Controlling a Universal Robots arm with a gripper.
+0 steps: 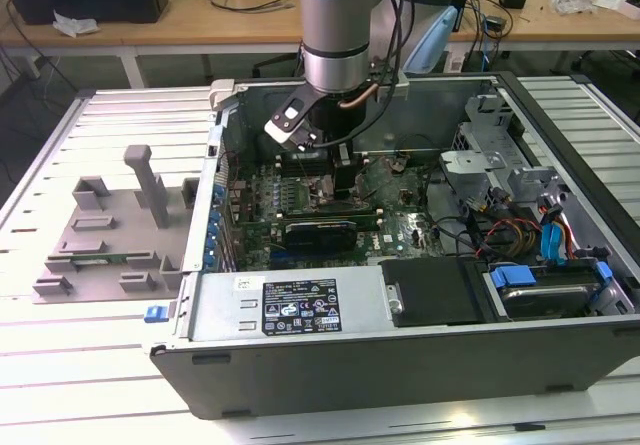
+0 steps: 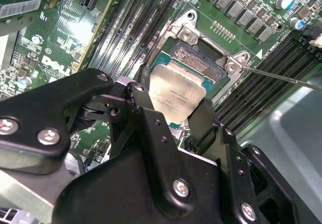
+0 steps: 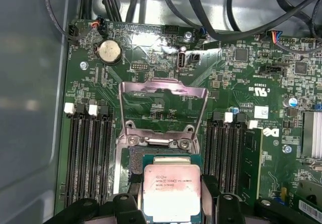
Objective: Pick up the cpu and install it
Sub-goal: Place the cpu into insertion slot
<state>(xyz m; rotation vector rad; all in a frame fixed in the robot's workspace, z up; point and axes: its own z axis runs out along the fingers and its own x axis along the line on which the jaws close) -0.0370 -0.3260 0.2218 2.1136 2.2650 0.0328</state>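
arm (image 1: 338,15): silver-grey, light-blue cap | jaws: black, silver screws (image 2: 181,188) | cables (image 1: 397,25): black

This is looking like a robotics lab or electronics workshop. A robot arm (image 1: 335,15) is reaching down into an opened computer case (image 1: 400,340) that is lying on a slatted metal worktop (image 1: 60,365), its green motherboard (image 3: 236,78) showing bare. A grey moulded parts holder (image 1: 110,235) is sitting beside the case, and wooden benches (image 1: 180,23) behind are carrying loose cables (image 1: 240,0) and small devices.
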